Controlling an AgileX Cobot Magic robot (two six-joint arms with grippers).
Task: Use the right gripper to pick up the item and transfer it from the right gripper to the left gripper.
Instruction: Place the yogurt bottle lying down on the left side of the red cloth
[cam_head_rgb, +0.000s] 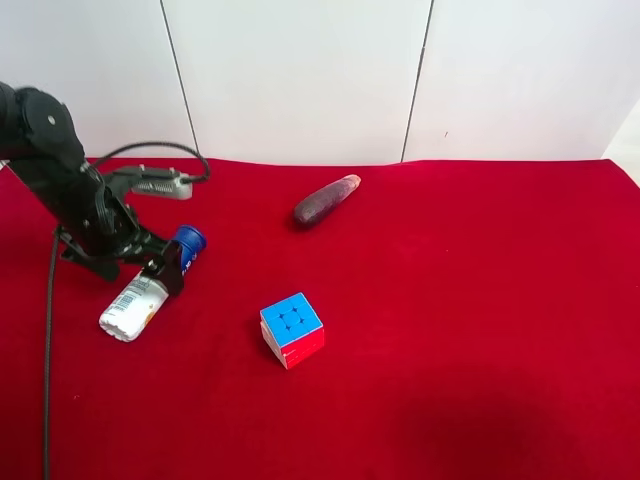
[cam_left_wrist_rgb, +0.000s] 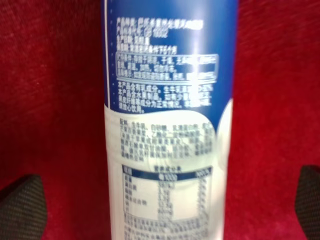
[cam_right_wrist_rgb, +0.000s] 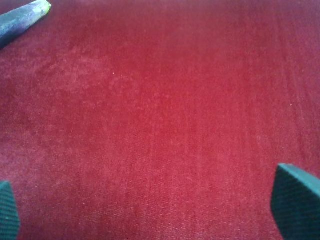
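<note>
Black jointed arm (cam_head_rgb: 70, 190), silver-grey block (cam_head_rgb: 160, 184), looping black cable (cam_head_rgb: 48, 340).

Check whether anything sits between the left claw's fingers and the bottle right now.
Nothing visible does. In the left wrist view the bottle lies on the red cloth between the two spread fingers, with only bare cloth in the gaps on either side. The left claw is open around it.

On the red cloth-covered table (cam_head_rgb: 480, 330) there is one slim white cylindrical bottle with a blue label and dark blue round cap (cam_head_rgb: 150, 288) at the left, one multicoloured puzzle cube (cam_head_rgb: 291, 329) near the middle, and one dark brown-purple oblong vegetable-like object (cam_head_rgb: 326, 200) farther back. One black robot arm (cam_head_rgb: 70, 190) shows in the high view. Each wrist view shows two dark fingertip pads (cam_right_wrist_rgb: 295, 200) (cam_left_wrist_rgb: 22, 207), four in all.
</note>
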